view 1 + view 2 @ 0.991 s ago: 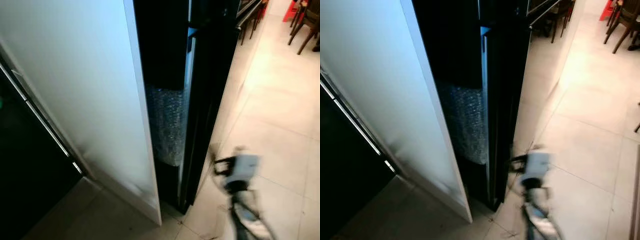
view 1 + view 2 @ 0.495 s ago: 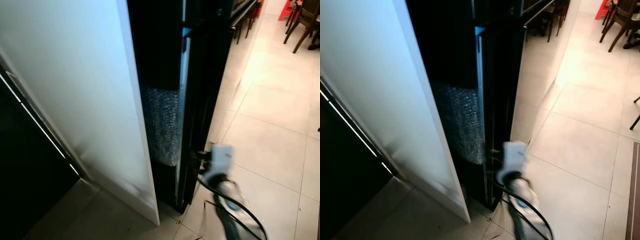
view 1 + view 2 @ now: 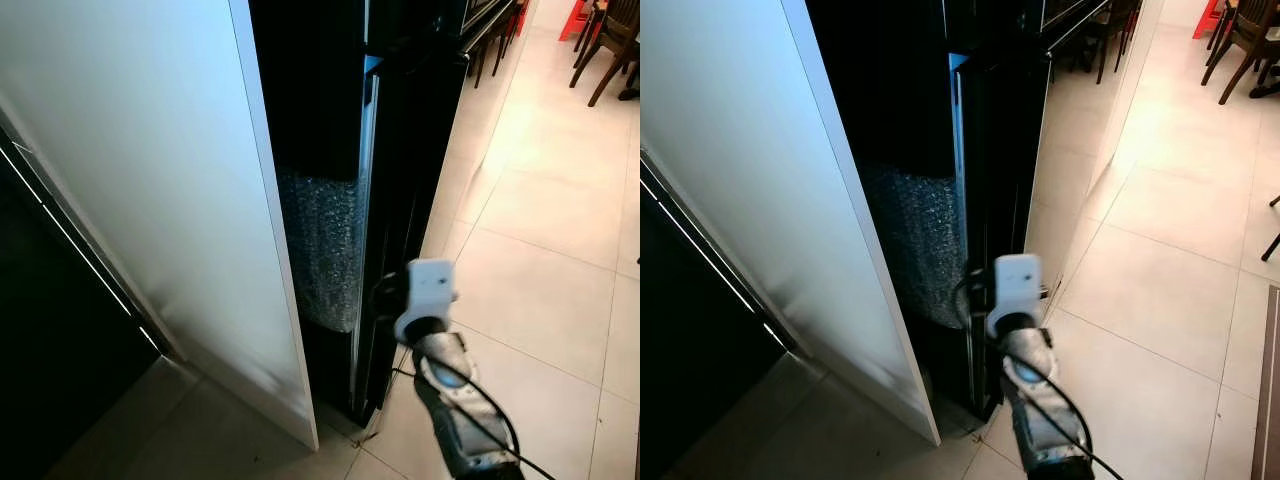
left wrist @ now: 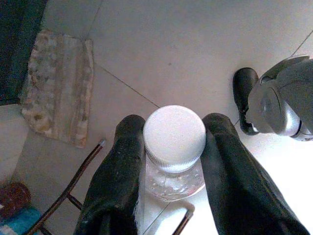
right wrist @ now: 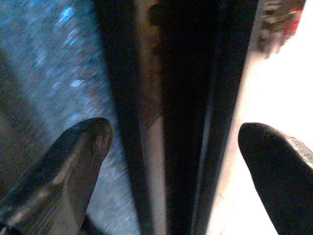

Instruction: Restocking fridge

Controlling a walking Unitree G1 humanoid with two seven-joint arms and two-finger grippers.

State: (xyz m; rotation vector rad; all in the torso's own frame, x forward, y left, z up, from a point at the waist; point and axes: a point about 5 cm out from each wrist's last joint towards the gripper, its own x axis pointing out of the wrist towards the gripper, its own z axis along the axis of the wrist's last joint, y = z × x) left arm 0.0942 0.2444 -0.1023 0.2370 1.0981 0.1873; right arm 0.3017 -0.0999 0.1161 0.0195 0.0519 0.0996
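The right gripper [image 5: 171, 147] had its jaws spread wide, straddling the edge of the tall black fridge door [image 3: 405, 190]. The left gripper [image 4: 173, 147] pinched a clear plastic bottle with a white screw cap [image 4: 174, 139] above the tiled floor [image 4: 186, 58].

the inside of the fridge [image 3: 320, 110] is black shadow, so its shelves cannot be made out. the right gripper [image 5: 171, 161] has its fingertips lost in the dark beside the door edge [image 3: 372, 200] in the eye views. the bottle [image 4: 174, 147] is mostly covered by its white cap [image 4: 174, 137] and the left gripper [image 4: 171, 161]. the chairs [image 3: 608, 40] are cut by the frame edge.
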